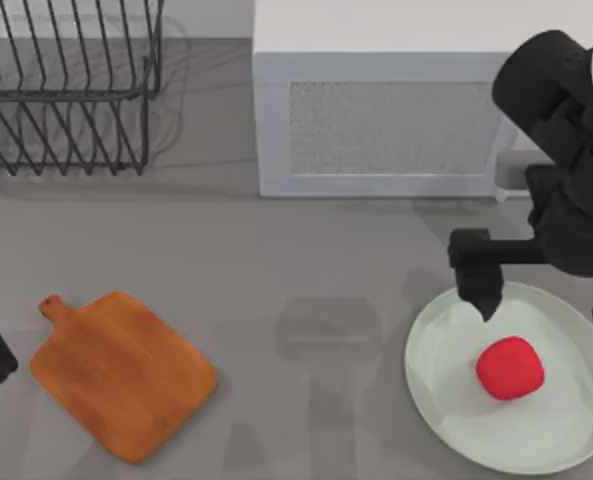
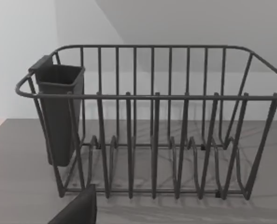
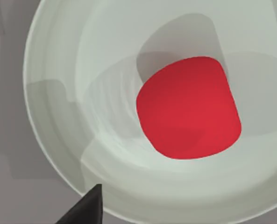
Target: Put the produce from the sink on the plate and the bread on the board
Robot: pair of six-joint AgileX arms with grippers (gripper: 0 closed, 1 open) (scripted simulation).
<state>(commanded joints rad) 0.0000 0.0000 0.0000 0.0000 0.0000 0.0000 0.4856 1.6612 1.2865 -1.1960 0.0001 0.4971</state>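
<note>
While the red produce (image 1: 509,367) lay on the pale green plate (image 1: 446,400) at the near right of the table, the right gripper (image 1: 546,300) was seen poised just above and behind it, its dark fingers spread wide apart with nothing held between them. One fingertip (image 1: 484,300) hung over the plate's far rim, and the produce lay slightly nearer the camera than the gripper. At the near left, the wooden board (image 1: 121,375) was found bare, its long axis running diagonally with the knob handle pointing to the far left. The left arm was parked at the table's left edge, just beside the board and clearly the nearer arm to it; how its fingers stood could not be told. No bread was visible, so the board's half of the task was judged not yet done.

Farther back, a wire dish rack (image 1: 66,90) stood at the far left and a grey box-like unit (image 1: 376,100) at the far centre.

From the right wrist, the produce (image 3: 188,108) was shown resting off-centre in the plate's (image 3: 59,93) hollow. From the left wrist, the rack (image 2: 152,121) was shown with a dark cutlery cup (image 2: 59,112) on one end.
</note>
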